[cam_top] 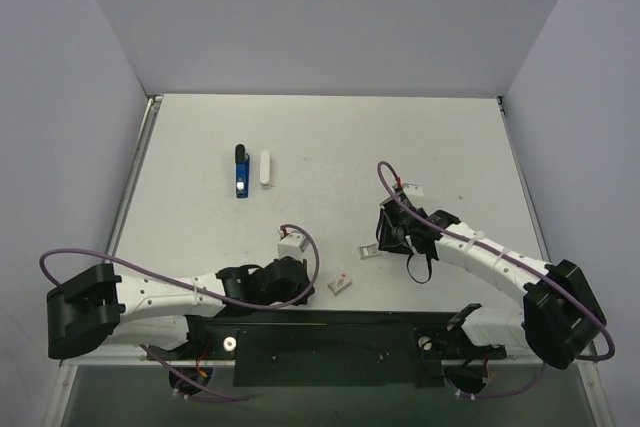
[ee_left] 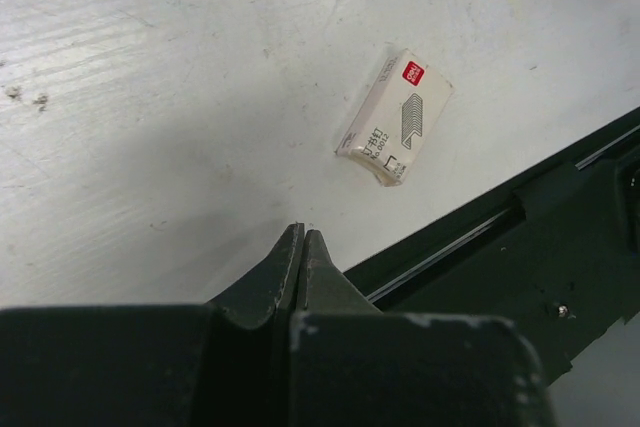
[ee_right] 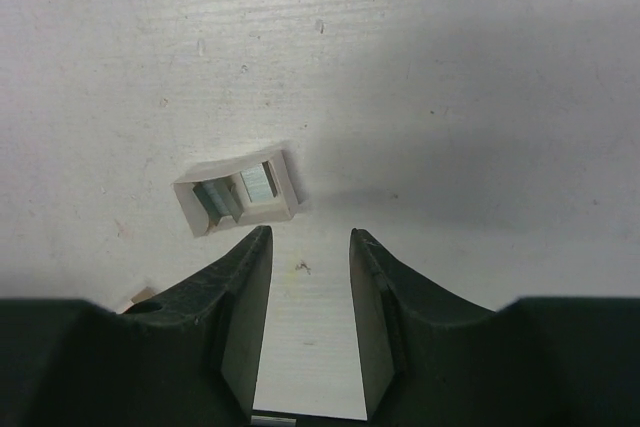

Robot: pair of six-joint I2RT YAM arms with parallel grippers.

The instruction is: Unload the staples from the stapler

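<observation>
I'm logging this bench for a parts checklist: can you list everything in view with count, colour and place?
small narrow blue stapler with a black end: 1, blue and black, far left of the table
pale oblong piece: 1, white, just right of the stapler, parallel to it
closed cardboard staple box with a red logo: 1, off-white, near edge, ahead of the left tool
open cardboard tray: 1, beige, just ahead of the right tool
short metal staple strips: 2 visible, silver-grey, inside the tray
flat table: 1, white
mounting plate: 1, black, near edge
left tool: 1, black, shut, empty
right tool: 1, black, open, empty
</observation>
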